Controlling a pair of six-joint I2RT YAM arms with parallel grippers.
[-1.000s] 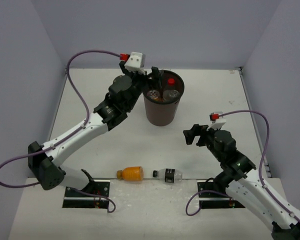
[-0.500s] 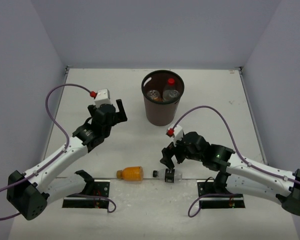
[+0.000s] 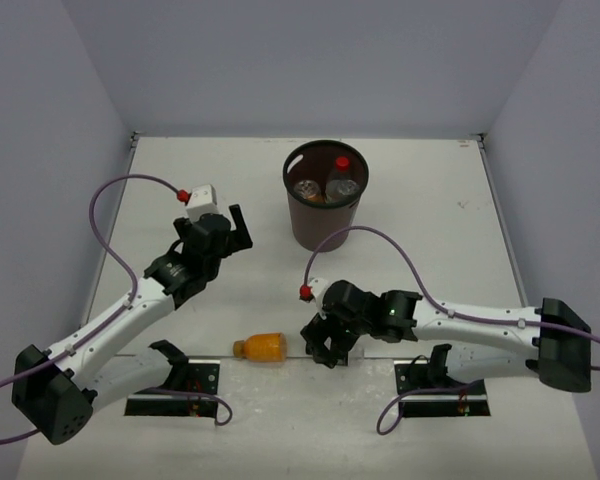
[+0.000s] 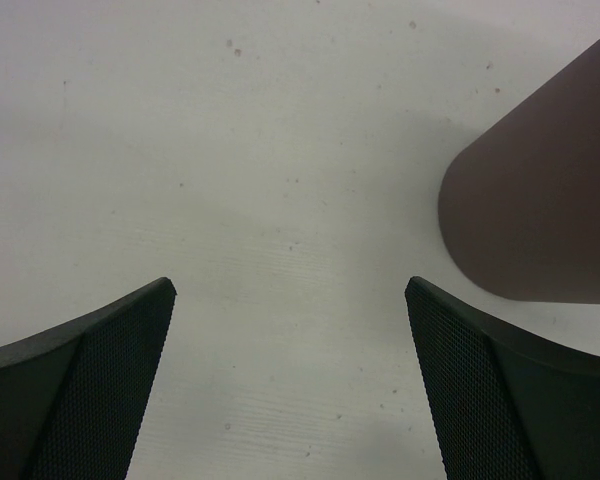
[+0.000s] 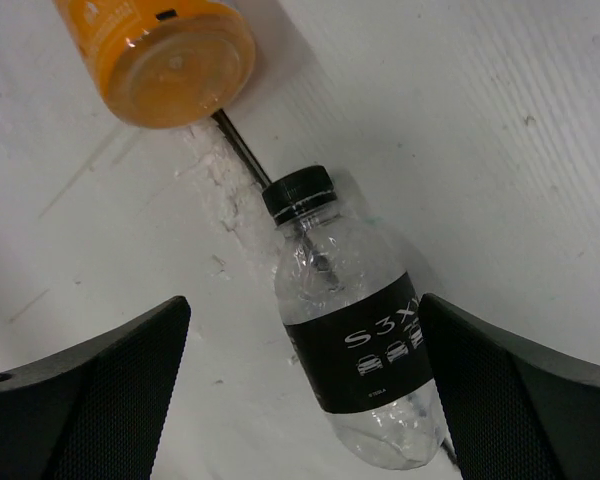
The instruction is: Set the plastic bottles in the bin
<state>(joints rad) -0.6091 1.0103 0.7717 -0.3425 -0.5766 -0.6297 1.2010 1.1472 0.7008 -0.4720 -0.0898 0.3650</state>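
The brown bin (image 3: 325, 228) stands at the back middle, with a red-capped bottle (image 3: 341, 165) and other bottles inside. An orange bottle (image 3: 262, 346) lies near the front edge; its base shows in the right wrist view (image 5: 170, 55). The short black-capped bottle (image 5: 355, 330) lies on the table beside it. My right gripper (image 5: 302, 300) is open, with that bottle below its fingers, nearer the right one; in the top view the gripper (image 3: 330, 345) hides it. My left gripper (image 3: 242, 228) is open and empty, left of the bin (image 4: 540, 200).
A dark seam in the table (image 5: 242, 150) runs under the two lying bottles. The arm bases and black mounting plates (image 3: 175, 385) sit at the near edge. Grey walls close in the table on three sides.
My right gripper has swung left and down to the black-capped bottle. My left gripper has drawn back from the bin's rim to the left and now holds almost still.
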